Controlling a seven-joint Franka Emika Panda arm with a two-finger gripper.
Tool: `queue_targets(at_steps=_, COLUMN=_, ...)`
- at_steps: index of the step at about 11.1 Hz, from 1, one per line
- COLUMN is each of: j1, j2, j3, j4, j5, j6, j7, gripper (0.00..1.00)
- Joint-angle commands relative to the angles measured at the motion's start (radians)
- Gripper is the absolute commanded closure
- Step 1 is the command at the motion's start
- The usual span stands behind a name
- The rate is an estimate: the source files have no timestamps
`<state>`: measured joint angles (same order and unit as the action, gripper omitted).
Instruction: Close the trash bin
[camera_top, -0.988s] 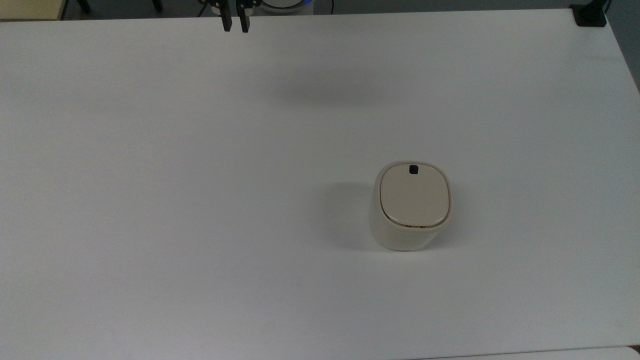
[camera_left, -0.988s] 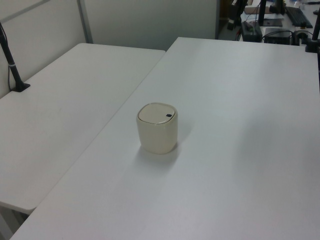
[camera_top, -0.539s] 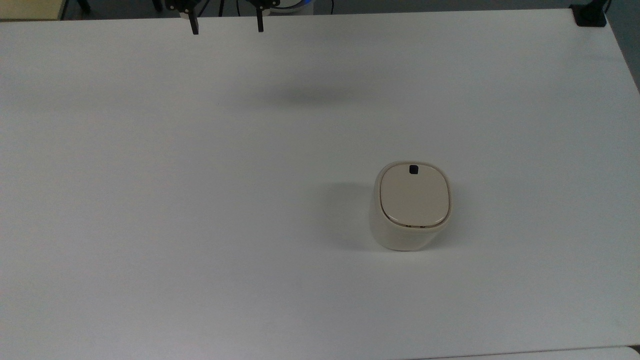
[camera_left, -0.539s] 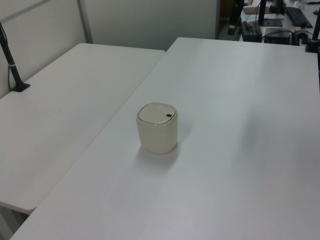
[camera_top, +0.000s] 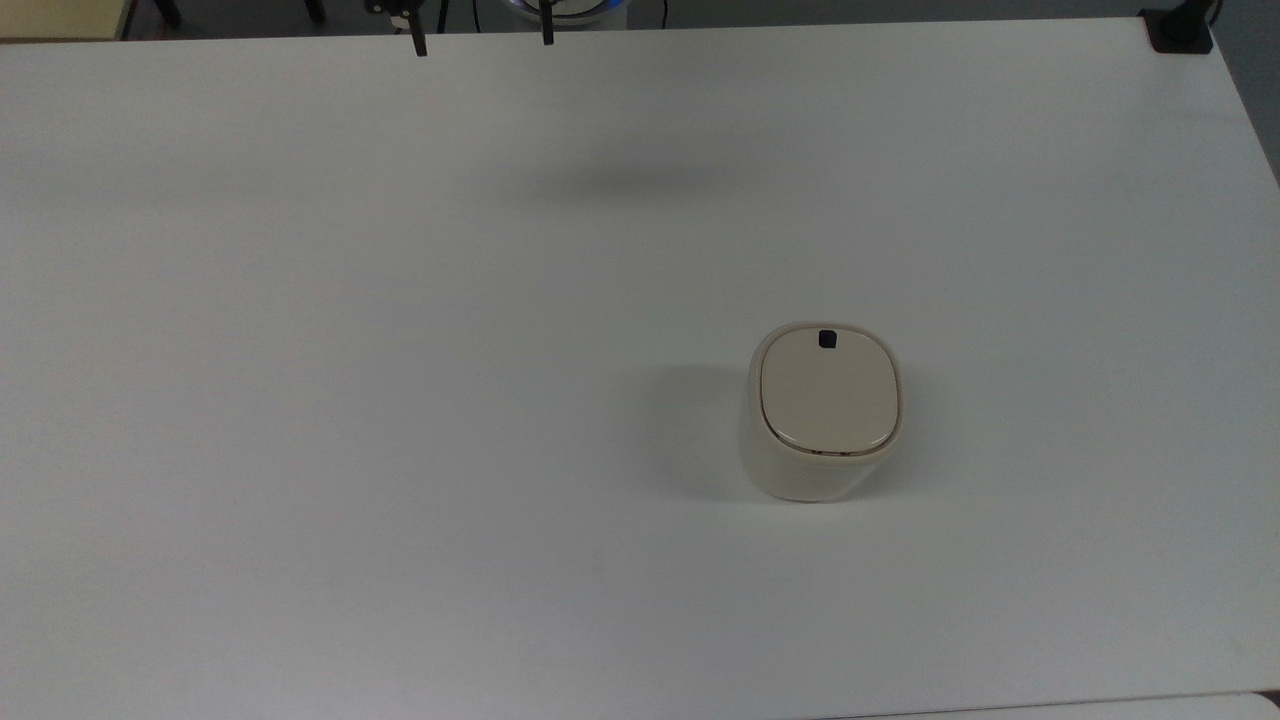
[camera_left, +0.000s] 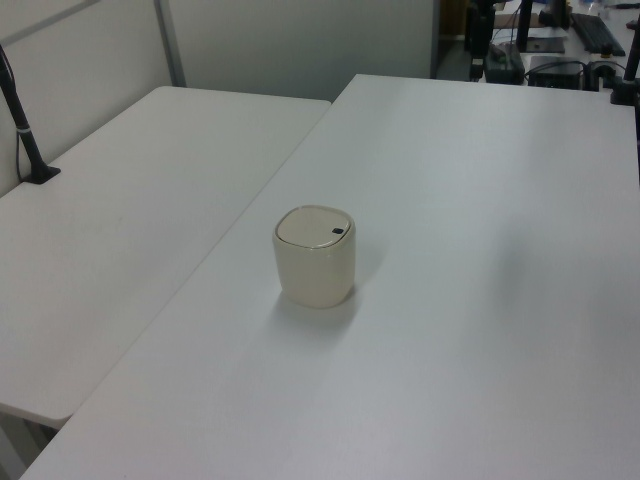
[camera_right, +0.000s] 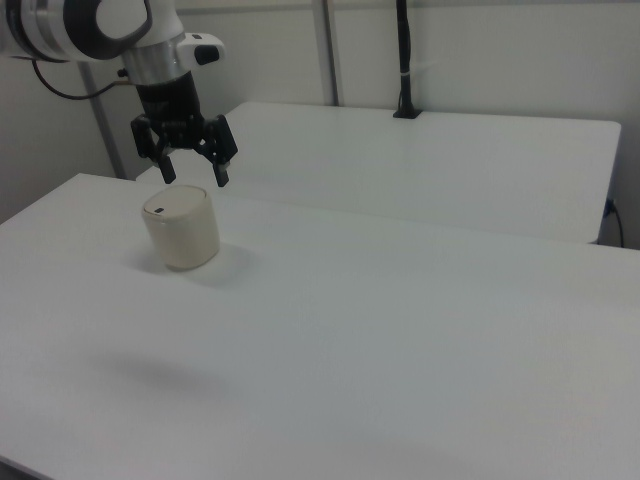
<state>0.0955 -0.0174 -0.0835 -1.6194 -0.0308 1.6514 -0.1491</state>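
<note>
One small cream-beige plastic trash bin (camera_top: 820, 415) upright on white bench (camera_top: 400, 400), toward the top view's right, flat lid down, black latch on top. Black two-finger pincer (camera_right: 194, 168) raised, fingers spread wide, holding nothing.

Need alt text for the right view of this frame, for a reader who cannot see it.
A small cream trash bin stands on a white table with its flat lid down. The robot's black two-finger gripper, fingers spread open, hangs in the air, appearing just above the bin. A second white table with a black pole stands behind.
</note>
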Motion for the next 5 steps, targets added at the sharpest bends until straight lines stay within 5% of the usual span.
queue_targets(at_steps=1, j1=0.0, j2=0.005, j3=0.008, j4=0.018, j5=0.02, j6=-0.019, j7=0.091, gripper=0.0)
queue_targets(at_steps=5, j1=-0.005, j2=0.002, j3=0.008, j4=0.016, j5=0.046, j6=-0.012, j7=0.08, gripper=0.0)
